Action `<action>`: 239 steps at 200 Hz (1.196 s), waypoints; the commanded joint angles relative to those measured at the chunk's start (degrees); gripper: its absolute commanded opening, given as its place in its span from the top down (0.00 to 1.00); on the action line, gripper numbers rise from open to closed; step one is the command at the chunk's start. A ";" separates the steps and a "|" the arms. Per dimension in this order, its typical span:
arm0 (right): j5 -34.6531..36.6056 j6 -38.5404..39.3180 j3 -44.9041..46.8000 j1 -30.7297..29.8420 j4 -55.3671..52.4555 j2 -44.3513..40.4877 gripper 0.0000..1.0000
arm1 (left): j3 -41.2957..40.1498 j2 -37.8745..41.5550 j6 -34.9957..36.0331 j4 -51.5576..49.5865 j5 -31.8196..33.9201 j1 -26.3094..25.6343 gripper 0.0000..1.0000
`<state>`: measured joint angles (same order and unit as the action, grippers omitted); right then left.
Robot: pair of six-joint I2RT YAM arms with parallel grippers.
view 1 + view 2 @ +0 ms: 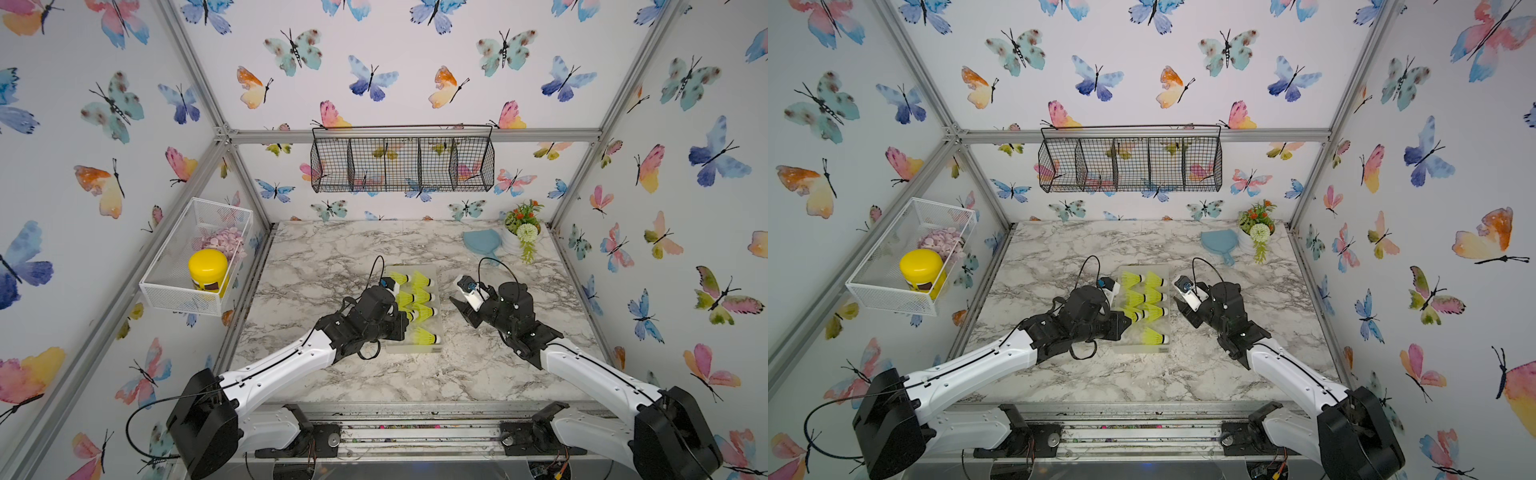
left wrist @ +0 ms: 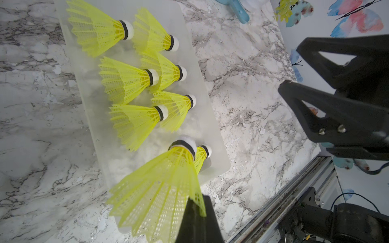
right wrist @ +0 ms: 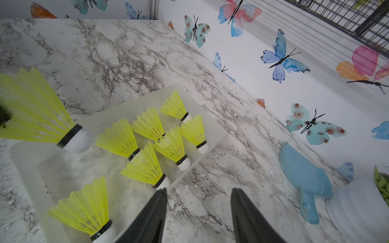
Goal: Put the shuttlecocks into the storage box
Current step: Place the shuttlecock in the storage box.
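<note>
Shuttlecocks [image 2: 124, 80] are mostly sorted: seven of them lie on their sides in the frosted storage box [image 1: 415, 348], which sits mid-table [image 1: 332, 374] between the two arms. Their white tips all point toward the right arm's side, and they're packed roughly in pairs, with one alone at the near end. Left claw [image 2: 196, 208] is pinched tight on the skirt edge of an eighth shuttlecock [image 2: 164, 189], holding it up above the box on the left arm's side, with its tip aimed in over the tray. Right claw [image 3: 199, 195] is partly spread with nothing between its fingers, sitting just beside the box over bare marble.
</note>
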<state>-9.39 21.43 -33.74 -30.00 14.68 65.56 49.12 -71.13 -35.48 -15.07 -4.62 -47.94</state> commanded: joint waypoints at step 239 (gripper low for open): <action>0.35 -0.62 0.27 -0.31 -0.89 0.43 0.45 | -4.74 -8.37 -2.50 6.49 -9.24 0.37 1.00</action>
<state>-9.26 21.02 -33.67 -30.00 14.63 65.69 45.06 -78.37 -38.44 -10.07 -12.27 -47.94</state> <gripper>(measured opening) 0.552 0.031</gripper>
